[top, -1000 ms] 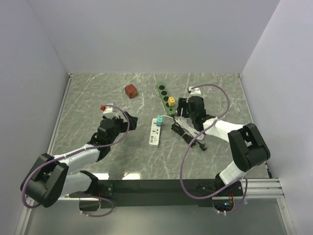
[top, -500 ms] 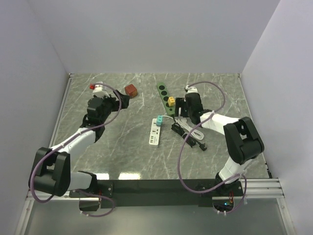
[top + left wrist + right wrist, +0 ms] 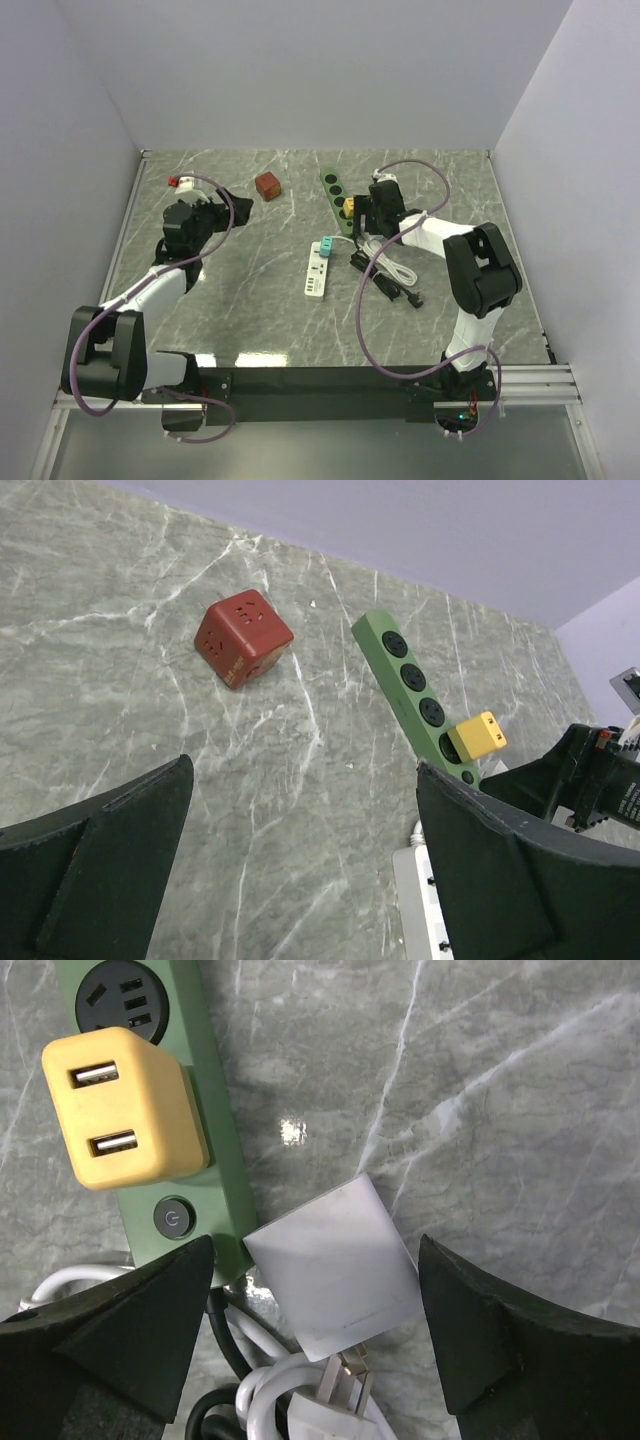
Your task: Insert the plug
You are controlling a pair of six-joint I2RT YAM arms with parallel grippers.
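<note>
Hovering with fingers spread, the right gripper [image 3: 315, 1335] has advanced over the white plug [image 3: 330, 1265], which lies at 4 o'clock off the green power strip [image 3: 225, 1175]. The left gripper [image 3: 300, 880], also spread and empty, has retreated toward 10 o'clock. Grasping likely comes next.

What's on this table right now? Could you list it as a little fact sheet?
Table: grey marbled top
Green power strip: lying flat, yellow adapter plugged in by its switch
Red cube socket: standing apart, left of the green strip
White power strip: teal plug on its far end
Left pincer: open, holding nothing
Right pincer: open, straddling a white block beside the green strip
</note>
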